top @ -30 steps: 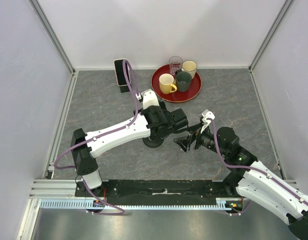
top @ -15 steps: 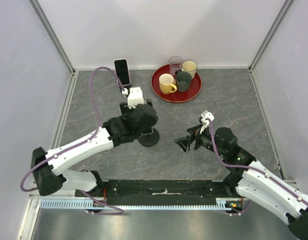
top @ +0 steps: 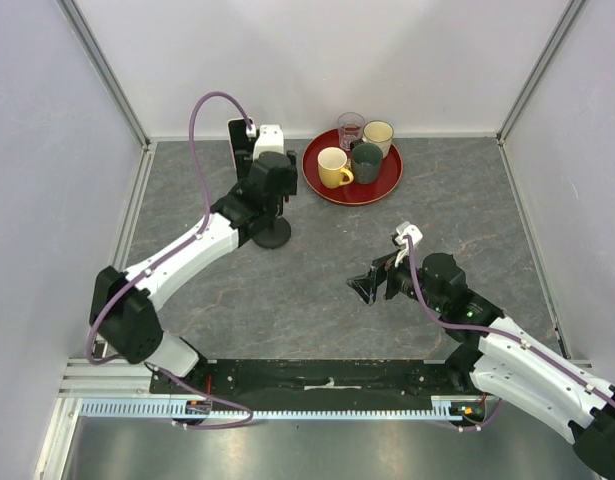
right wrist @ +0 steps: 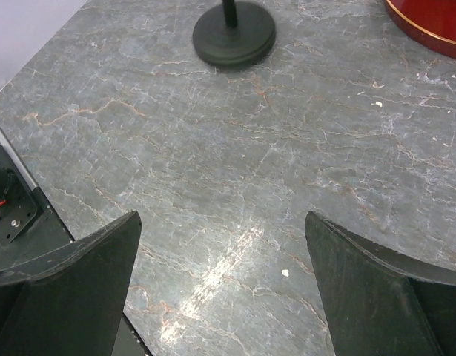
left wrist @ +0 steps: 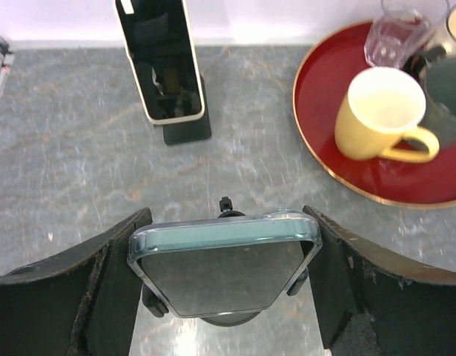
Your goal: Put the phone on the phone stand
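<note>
Worktop (left wrist: 79,163): grey veined stone look, matt, faint sheen noted. Phone (left wrist: 224,271): glossy dark screen, edged in clear plastic. Tray (left wrist: 320,96): red gloss, gold rim. Yellow mug (left wrist: 380,119): smooth glazed ceramic. Tumbler (left wrist: 398,33): clear glass. Fingers (left wrist: 64,289) of the left end effector (left wrist: 225,213): matt black, rough texture recorded.

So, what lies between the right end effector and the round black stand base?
Nothing: only bare grey tabletop separates the right end effector from the stand base. This is clearest in the right wrist view, and the top view agrees.

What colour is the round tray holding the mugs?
Red with a gold rim; the round tray shows best in the left wrist view.
</note>
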Controlling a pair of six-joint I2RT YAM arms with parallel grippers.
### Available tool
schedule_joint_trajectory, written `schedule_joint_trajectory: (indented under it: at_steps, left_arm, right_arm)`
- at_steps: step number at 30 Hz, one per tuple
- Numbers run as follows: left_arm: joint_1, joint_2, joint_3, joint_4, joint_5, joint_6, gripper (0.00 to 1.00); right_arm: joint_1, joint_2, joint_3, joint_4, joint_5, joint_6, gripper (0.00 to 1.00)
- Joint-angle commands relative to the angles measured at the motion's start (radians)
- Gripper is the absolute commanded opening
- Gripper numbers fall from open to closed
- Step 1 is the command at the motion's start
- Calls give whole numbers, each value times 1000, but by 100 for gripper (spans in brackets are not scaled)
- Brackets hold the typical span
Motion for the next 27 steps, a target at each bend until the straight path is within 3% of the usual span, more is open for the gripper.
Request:
schedule_joint_trajectory:
  at_steps: [1,14,21,27]
  left_arm:
    - [60,51,182,305,16,131,2]
    - [174,382,495,416,105,118,2]
    - [199,540,666,414,-1,85,2]
    - [216,638,748,437,-3,94,2]
  right_arm:
    - [-5,8,-17,61,10,16,98]
    - [-8,-15,-23,55,29,37,98]
    - [-8,20,-12,56,53,34,98]
    - [-10,36,-19,62,60,37,98]
